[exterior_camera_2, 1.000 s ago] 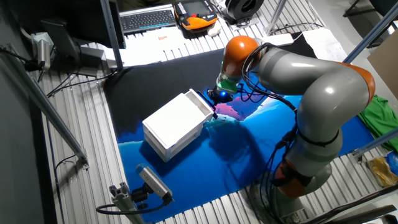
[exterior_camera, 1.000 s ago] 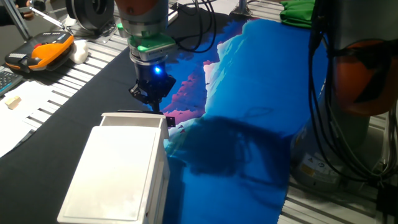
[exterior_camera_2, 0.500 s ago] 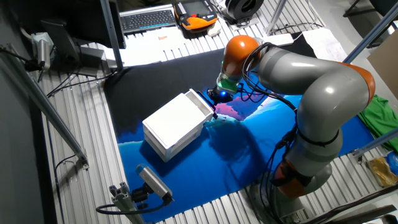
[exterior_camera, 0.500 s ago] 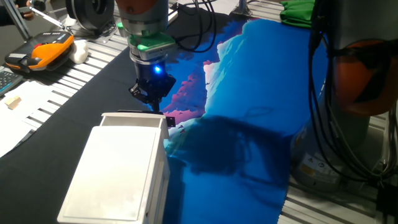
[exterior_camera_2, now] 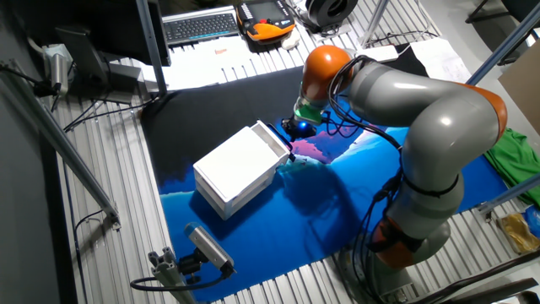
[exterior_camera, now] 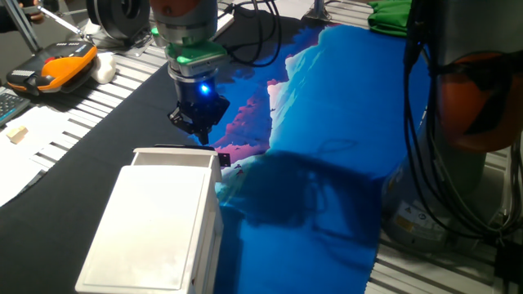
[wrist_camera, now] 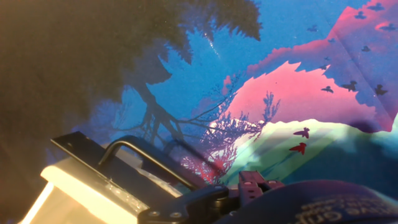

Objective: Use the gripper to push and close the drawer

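Observation:
The white casing (exterior_camera: 155, 229) lies on the cloth, also in the other fixed view (exterior_camera_2: 238, 169). The drawer (exterior_camera: 174, 157) stands partly open at the casing's far end, with a black handle. In the hand view its lit white edge (wrist_camera: 81, 183) and black handle plate sit at lower left. My gripper (exterior_camera: 200, 137) hangs just beyond that end, its fingers drawn together to a point, close to the handle; whether it touches I cannot tell. It also shows in the other fixed view (exterior_camera_2: 291, 133). It holds nothing.
A blue picture cloth (exterior_camera: 343, 122) covers the table's right part. An orange hand-held pendant (exterior_camera: 53, 69) lies at far left. The big grey arm base (exterior_camera_2: 430, 169) stands to the right. A keyboard (exterior_camera_2: 198, 25) is at the back. A small camera (exterior_camera_2: 207, 245) stands near the front edge.
My gripper has shifted very slightly to the left. The drawer and casing have not moved.

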Robot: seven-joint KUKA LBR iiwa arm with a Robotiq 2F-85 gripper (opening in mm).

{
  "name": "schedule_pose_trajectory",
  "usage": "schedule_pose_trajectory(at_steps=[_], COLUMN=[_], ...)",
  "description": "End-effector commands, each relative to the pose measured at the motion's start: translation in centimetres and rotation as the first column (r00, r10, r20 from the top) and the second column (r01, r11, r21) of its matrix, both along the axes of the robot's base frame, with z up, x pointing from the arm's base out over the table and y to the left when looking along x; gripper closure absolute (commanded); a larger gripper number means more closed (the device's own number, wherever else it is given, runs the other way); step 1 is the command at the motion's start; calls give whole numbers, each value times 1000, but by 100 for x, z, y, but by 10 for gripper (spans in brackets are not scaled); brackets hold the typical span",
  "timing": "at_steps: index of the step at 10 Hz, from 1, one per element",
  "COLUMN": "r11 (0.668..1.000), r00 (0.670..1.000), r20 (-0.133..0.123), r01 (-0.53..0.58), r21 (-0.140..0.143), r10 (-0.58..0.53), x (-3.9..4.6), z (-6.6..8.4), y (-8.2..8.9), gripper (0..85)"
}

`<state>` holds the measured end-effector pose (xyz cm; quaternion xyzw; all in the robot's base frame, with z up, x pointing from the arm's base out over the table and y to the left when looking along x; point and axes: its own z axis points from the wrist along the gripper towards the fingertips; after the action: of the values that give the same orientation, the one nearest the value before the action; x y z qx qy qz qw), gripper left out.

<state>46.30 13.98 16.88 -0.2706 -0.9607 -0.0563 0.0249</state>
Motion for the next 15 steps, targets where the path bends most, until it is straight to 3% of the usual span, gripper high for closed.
schedule_pose_trajectory(at_steps=[1, 4, 7, 10, 11, 13, 15], r11=[1000, 999, 997, 996, 996, 993, 992], r00=[1000, 999, 997, 998, 997, 993, 992], r20=[-3, -2, -2, 0, 1, -12, -13], r01=[2, 48, 76, 64, 71, 114, 123], r21=[7, -17, -15, -58, -55, 10, 0], r10=[-2, -48, -76, -64, -71, -114, -123], x=[0, 0, 0, -16, 0, 23, 78], z=[1, 1, 1, -16, -36, -29, -45], y=[0, 0, 0, 9, 6, -3, -36], gripper=[850, 850, 850, 850, 850, 850, 850])
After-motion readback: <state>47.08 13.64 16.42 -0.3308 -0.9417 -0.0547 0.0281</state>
